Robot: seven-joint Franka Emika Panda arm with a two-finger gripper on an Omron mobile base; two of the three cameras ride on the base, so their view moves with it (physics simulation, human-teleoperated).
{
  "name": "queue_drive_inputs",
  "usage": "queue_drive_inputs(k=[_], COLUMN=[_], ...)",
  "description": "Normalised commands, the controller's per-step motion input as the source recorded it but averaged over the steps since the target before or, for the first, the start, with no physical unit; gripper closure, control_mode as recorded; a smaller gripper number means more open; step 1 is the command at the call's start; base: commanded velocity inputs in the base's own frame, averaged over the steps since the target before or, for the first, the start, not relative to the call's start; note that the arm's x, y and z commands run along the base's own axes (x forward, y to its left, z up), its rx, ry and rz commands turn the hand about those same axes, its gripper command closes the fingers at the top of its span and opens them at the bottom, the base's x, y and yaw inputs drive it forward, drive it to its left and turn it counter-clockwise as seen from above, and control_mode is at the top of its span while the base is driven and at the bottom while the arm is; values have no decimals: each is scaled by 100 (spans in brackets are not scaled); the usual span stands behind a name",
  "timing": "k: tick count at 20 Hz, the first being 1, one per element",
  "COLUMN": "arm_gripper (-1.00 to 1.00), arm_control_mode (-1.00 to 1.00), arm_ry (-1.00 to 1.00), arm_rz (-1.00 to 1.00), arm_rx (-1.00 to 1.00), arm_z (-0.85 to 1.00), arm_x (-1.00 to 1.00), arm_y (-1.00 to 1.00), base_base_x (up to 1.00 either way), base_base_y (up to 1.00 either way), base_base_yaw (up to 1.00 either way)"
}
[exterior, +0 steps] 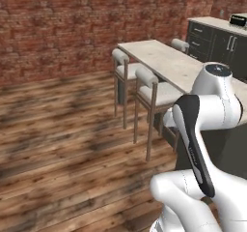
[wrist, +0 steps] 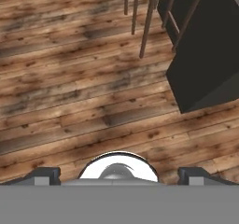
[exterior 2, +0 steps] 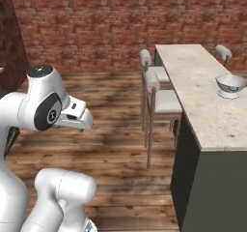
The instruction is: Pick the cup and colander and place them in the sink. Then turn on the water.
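Here, one white-grey perforated colander stood upright on its ring foot, mouth up, near the far right edge of the pale stone island counter. Three cushioned wooden stools flanked it. The two-finger gripper hung wide open, empty, above the plank floor.

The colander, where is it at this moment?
In the right base view the colander stands upright on the long counter, near its right edge, across from the stools.
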Motion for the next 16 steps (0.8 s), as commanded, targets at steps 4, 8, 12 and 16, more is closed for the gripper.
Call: queue_drive_inputs(k=[4, 8, 12, 16], arm_gripper=[-100, -100, -100, -100], arm_control_mode=[100, 100, 100, 100], arm_ry=[0, 0, 0, 0], arm_rz=[0, 0, 0, 0], arm_rx=[0, 0, 0, 0], arm_z=[0, 0, 0, 0], arm_x=[0, 0, 0, 0], arm_y=[0, 0, 0, 0], base_base_x=[-1, 0, 0, 0], base_base_y=[-61, -61, -66, -66], base_base_yaw=[-7, 0, 0, 0])
